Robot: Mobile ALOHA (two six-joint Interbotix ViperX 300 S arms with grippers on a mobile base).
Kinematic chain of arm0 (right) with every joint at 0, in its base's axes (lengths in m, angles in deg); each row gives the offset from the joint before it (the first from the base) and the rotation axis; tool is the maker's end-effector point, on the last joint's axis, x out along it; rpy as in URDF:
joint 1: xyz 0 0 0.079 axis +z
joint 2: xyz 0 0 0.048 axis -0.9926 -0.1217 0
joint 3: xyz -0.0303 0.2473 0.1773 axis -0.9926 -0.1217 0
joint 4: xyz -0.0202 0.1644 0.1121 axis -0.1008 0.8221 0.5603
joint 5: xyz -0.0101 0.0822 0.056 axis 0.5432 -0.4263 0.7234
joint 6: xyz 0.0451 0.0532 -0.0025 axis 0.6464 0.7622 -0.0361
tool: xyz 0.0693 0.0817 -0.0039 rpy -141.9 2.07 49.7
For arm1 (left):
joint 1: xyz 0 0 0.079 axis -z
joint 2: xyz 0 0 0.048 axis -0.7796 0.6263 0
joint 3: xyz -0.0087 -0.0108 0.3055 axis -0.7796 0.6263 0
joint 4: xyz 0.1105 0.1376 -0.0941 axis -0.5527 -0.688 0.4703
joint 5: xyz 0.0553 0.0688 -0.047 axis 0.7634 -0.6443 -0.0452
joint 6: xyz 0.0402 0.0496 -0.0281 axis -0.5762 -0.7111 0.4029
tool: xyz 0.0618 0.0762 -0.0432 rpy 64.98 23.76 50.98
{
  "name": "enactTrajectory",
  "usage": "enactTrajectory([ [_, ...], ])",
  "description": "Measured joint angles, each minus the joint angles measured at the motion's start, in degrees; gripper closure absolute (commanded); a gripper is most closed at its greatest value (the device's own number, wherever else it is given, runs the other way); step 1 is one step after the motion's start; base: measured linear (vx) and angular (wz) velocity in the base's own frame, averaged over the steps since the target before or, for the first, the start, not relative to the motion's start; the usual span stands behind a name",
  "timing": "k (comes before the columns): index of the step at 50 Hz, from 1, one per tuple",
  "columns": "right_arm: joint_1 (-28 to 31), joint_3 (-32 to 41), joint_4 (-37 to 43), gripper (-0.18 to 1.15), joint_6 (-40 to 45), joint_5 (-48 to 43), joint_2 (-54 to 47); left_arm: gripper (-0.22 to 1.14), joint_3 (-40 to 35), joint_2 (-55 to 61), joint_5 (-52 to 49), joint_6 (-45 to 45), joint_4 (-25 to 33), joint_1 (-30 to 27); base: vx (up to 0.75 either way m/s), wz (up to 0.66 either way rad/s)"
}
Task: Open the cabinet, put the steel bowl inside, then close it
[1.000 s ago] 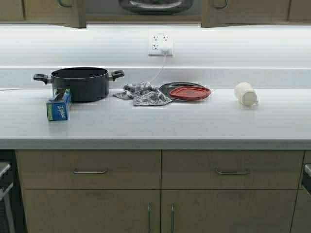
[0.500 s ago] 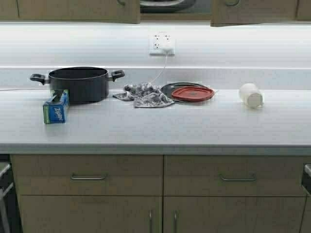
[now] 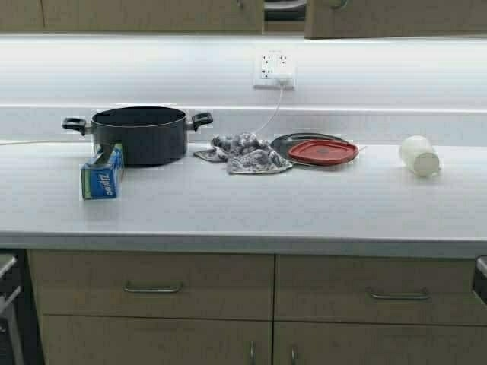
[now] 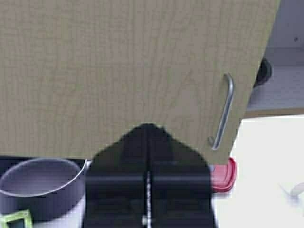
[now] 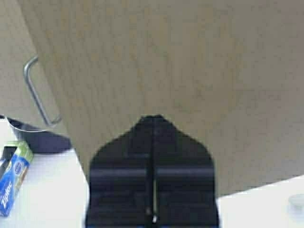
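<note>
A white kitchen counter [image 3: 243, 209] runs below a tan upper cabinet [image 3: 152, 15] whose two doors are almost shut, with a narrow gap between them at the top of the high view. Through that gap a sliver of the steel bowl [image 3: 285, 7] shows inside the cabinet. The left gripper [image 4: 148, 130] has its fingers pressed together, holding nothing, their tip right at the face of the left door near its metal bar handle [image 4: 223, 111]. The right gripper [image 5: 153, 121] is likewise closed and empty, with its tip against the right door's face. On the counter stand a black two-handled pot [image 3: 138, 134], a blue Ziploc box [image 3: 102, 173], a crumpled grey cloth [image 3: 247, 152], a dark plate with a red lid [image 3: 319, 149] and a white cup [image 3: 420, 156] lying on its side.
</note>
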Motion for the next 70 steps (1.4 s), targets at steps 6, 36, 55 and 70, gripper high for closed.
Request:
enactTrajectory([
  [6, 0.18, -4.31, 0.09, 0.90, 0.09, 0.44, 5.89, 0.87, 0.44, 0.00, 0.00, 0.00, 0.00, 0.35, 0.09, 0.00],
  [36, 0.18, -11.95, 0.00, 0.90, -0.44, 1.58, 12.48, 0.87, 4.13, 0.00, 0.00, 1.41, 0.79, 0.35, 0.06, -0.04],
  [55, 0.09, -12.30, 0.00, 0.90, -0.44, 1.67, 11.87, 0.87, 4.57, 0.18, 0.44, 1.32, 0.79, 0.35, 0.02, -0.01],
  [70, 0.18, -12.30, 0.00, 0.90, -0.44, 1.67, 10.11, 0.87, 4.57, 0.53, 0.79, 1.23, 0.79, 0.35, 0.00, 0.00],
])
